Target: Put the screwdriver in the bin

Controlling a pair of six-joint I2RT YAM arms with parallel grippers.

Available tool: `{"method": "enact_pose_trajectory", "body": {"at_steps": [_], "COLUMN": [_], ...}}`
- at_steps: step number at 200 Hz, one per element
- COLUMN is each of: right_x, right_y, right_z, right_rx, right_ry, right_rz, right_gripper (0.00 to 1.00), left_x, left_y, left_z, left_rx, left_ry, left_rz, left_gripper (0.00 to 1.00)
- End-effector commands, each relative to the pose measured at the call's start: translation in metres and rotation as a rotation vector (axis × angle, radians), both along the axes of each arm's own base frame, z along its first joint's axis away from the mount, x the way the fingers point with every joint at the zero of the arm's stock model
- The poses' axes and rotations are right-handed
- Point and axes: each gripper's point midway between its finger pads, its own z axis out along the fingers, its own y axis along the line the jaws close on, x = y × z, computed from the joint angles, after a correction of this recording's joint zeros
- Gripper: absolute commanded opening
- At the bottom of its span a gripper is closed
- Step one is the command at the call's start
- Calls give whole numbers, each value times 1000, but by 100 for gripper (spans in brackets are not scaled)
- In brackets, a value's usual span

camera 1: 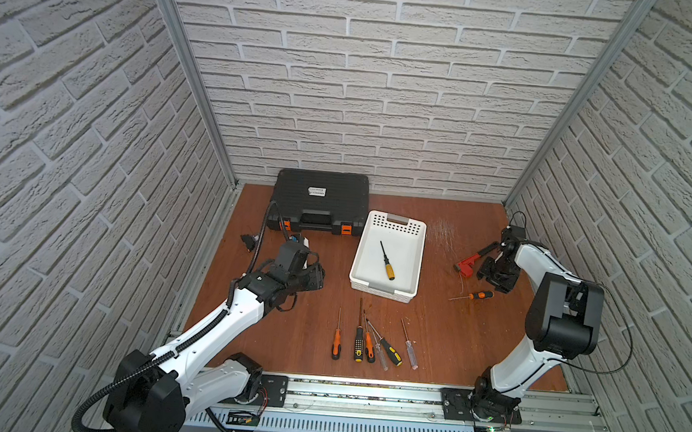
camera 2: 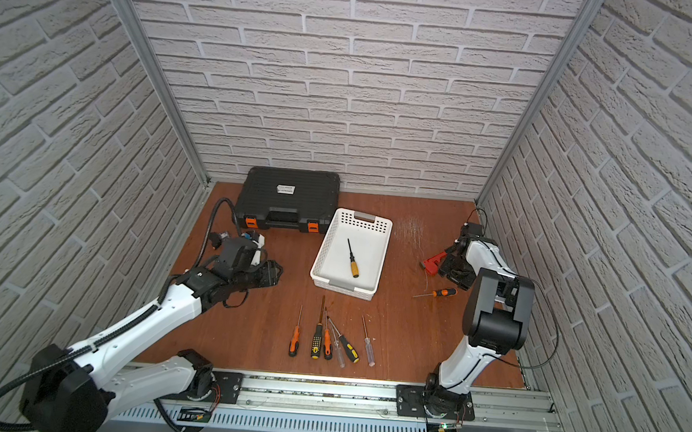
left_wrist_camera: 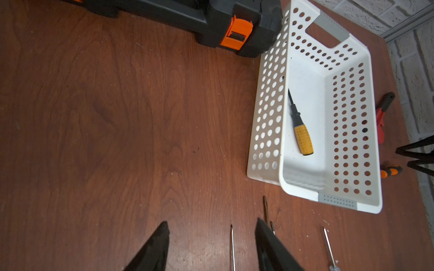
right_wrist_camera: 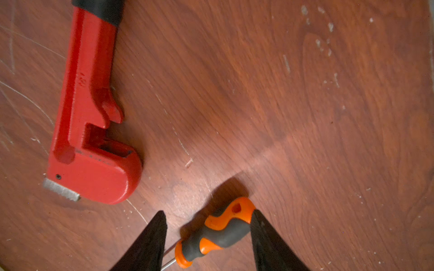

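An orange-and-grey-handled screwdriver (camera 1: 481, 295) (camera 2: 444, 292) lies on the table at the right. In the right wrist view its handle (right_wrist_camera: 218, 234) sits between the fingers of my right gripper (right_wrist_camera: 208, 213). The jaws are open: one finger touches the handle's butt and a gap is left at the other. In both top views the right gripper (camera 1: 494, 282) (camera 2: 456, 277) hangs low just behind that screwdriver. The white bin (camera 1: 359, 247) (left_wrist_camera: 267, 112) stands mid-table with a yellow-handled screwdriver (camera 1: 387, 261) (left_wrist_camera: 303, 138) inside. My left gripper (camera 1: 317, 277) (left_wrist_camera: 212, 231) is open and empty, left of the bin.
A red pipe wrench (camera 1: 468, 265) (right_wrist_camera: 89, 117) lies close beside the right gripper. Several screwdrivers (camera 1: 358, 343) lie in a row near the front edge. A black tool case (camera 1: 320, 200) stands at the back, touching the bin's corner. Brick walls close three sides.
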Motion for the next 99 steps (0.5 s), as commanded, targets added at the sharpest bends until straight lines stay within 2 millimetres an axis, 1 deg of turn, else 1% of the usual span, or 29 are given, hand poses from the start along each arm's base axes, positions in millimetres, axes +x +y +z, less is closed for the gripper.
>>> {"method": "enact_pose_trajectory", "body": {"at_steps": [1,42,60,86,99], "right_x": [-4,-14,-18,-34,-42], "right_y": [0,4,7,18,24], "right_z": [-10,-12,-16,-25,-23], "right_rx": [7,22,40,88,108], "right_ry": [33,70,83,124,118], "right_rz": [2,9,11,7,-4], "right_gripper": [59,58,57,55,55], "left_x": [-1,-4,-3,-5,-6], "left_y": [5,9,9,9,11], "left_z": [-1,1,1,3,4], "left_rx": [3,2,1,6,13], "left_ry": [-11,-27,-30,-33,-36], "left_rz": [18,24,21,11,13], "left_gripper": [59,59,59,59,59]}}
